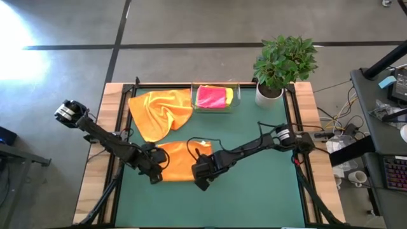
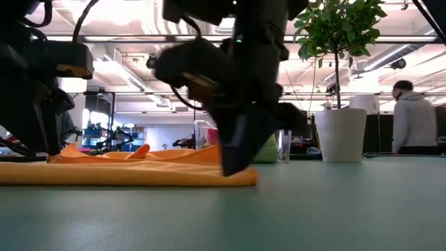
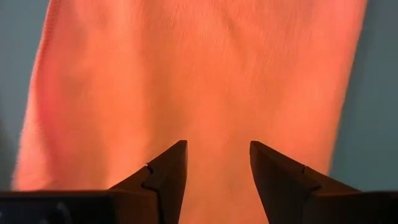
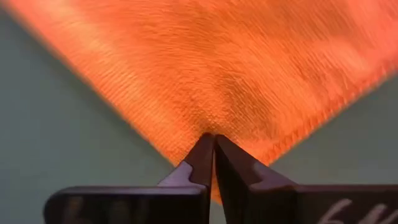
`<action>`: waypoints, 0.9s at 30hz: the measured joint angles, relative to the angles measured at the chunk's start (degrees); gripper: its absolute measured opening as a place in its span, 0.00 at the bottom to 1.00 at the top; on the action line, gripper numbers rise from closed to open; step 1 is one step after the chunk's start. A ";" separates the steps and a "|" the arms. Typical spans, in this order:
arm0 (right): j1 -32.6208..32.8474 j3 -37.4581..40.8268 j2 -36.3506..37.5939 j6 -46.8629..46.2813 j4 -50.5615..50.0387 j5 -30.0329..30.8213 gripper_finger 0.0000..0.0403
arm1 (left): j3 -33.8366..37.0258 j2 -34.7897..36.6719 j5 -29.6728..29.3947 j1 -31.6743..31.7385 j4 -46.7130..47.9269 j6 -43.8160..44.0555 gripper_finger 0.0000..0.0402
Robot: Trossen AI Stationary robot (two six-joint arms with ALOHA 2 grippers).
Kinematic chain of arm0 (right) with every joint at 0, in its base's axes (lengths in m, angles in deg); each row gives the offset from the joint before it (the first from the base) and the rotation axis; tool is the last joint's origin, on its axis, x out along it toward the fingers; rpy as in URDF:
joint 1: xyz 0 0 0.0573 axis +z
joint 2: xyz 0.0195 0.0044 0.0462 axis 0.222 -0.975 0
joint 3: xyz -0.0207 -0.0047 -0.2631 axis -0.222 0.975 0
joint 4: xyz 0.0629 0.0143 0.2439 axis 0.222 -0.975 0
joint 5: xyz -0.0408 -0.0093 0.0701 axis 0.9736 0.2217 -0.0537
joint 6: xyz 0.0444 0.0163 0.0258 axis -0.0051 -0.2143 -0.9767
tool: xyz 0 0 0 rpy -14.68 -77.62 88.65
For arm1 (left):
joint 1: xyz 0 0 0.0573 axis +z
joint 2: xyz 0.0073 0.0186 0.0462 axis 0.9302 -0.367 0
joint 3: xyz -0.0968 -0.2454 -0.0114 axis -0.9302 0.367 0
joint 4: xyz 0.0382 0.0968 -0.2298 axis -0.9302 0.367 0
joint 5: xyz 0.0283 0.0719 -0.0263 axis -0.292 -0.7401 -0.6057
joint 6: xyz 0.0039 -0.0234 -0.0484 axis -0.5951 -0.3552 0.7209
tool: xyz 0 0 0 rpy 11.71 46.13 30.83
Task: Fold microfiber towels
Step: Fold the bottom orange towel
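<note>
A folded orange towel lies flat on the green mat between my two grippers; it also shows in the low view. My left gripper is open, its fingers standing over the towel's left end. My right gripper is shut on the towel's near right corner. A second orange towel lies crumpled at the far left. Pink, yellow and green towels lie folded in the clear tray. My right gripper pinches the orange towel just inside its corner between its two shut fingers, and the cloth puckers around the tips. The fingers come from above, slanting down. The towel lies flat on the mat. My left gripper: I cannot tell whether it touches the towel.
A potted plant stands at the table's far right corner. The mat's near half is bare green. A person stands in the room beyond the table.
</note>
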 joint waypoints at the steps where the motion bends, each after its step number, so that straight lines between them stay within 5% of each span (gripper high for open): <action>1: -0.01 -0.01 0.00 -0.16 -2.63 0.03 0.03 | 0.00 0.02 0.65 0.00 0.13 0.02 0.40; 9: -0.31 0.10 -0.11 3.12 -22.96 5.56 0.02 | 0.00 0.04 3.10 0.00 -0.11 0.00 0.40; 18: -0.92 0.25 -0.33 4.84 -37.17 22.41 0.02 | -0.22 0.09 3.13 0.00 -1.60 -0.06 0.40; 22: -0.51 0.18 2.19 7.13 -34.16 21.44 0.02 | -0.57 0.13 3.72 -0.01 -1.71 -0.09 0.40; 27: 1.77 -0.03 5.32 10.70 -17.00 16.24 0.02 | -1.04 0.15 5.70 0.00 -1.24 -0.11 0.40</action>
